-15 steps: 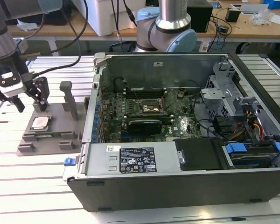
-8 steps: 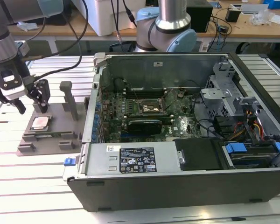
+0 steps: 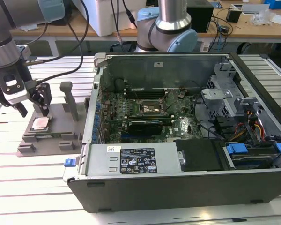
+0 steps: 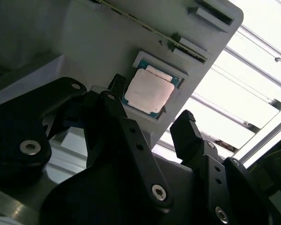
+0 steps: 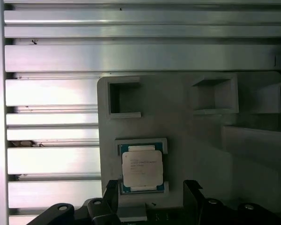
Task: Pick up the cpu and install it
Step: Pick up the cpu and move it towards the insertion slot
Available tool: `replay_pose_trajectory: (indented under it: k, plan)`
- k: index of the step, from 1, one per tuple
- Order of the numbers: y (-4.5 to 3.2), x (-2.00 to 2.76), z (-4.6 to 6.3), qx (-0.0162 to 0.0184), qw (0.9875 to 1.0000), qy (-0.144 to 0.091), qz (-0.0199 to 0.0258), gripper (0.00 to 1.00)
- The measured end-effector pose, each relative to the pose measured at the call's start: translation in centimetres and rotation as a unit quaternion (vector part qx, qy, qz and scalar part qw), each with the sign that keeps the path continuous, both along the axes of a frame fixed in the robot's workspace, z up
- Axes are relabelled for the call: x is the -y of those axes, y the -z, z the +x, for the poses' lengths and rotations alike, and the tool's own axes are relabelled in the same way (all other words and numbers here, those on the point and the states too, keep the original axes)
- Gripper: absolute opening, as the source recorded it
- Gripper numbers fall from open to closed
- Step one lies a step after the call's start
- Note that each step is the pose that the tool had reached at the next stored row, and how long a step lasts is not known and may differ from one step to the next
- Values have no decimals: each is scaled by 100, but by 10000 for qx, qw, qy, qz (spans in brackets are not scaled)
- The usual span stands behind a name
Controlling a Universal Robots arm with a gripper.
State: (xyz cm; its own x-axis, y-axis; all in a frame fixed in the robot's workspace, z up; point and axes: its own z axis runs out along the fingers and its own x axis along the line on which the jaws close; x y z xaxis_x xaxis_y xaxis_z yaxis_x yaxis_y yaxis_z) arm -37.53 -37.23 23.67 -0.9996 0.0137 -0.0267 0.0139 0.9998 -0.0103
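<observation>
My arm [image 3: 2, 21] consists of silver-grey cylindrical links with light blue joint caps [image 3: 50, 8]; the base joint housing [image 3: 167, 33] carries the same grey and blue finish. Black cables [image 3: 61, 74] run to my wrist. My gripper [image 3: 33, 107] is matte black, with two angular fingers [image 4: 126, 131] on flat linkage bars fastened by round silver screws [image 4: 159, 191].

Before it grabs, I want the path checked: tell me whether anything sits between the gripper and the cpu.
Nothing visible does. The cpu lies bare in its recess on the grey fixture, and the gripper hangs open over it, one finger on either side.
</observation>
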Motion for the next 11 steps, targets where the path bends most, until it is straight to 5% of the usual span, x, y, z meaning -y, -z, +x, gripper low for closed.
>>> replay_pose_trajectory:
  k: [11]
  plan:
    - [123,0,0,0,10000,0,0,66]
